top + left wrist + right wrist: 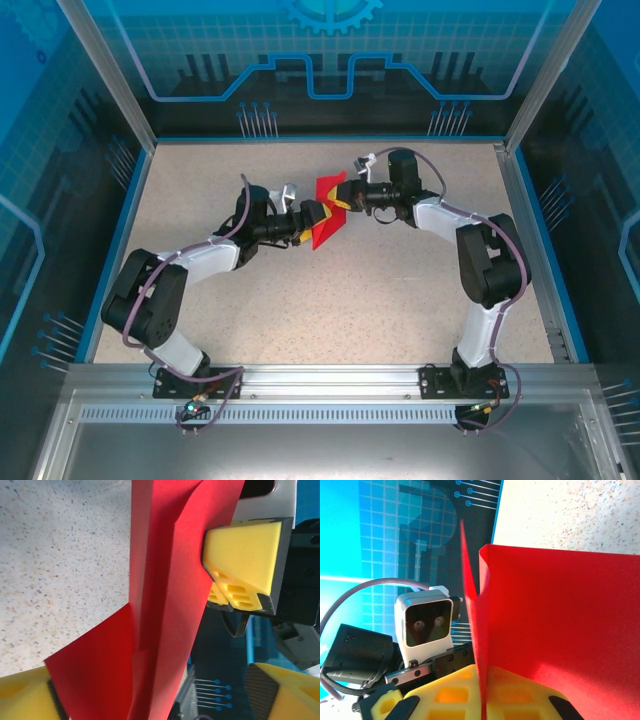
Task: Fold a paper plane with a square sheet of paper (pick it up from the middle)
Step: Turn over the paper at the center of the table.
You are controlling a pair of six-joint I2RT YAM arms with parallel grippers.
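The right tool [346, 201] pinches the folded red paper [324, 232] above the tabletop [400, 300]; at its 8 o'clock the left tool [311, 223] stands spread around the paper.

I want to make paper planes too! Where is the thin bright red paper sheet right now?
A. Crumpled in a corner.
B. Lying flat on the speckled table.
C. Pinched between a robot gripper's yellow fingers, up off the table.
C: the right gripper is shut on the thin red paper sheet, holding it upright above the speckled table.
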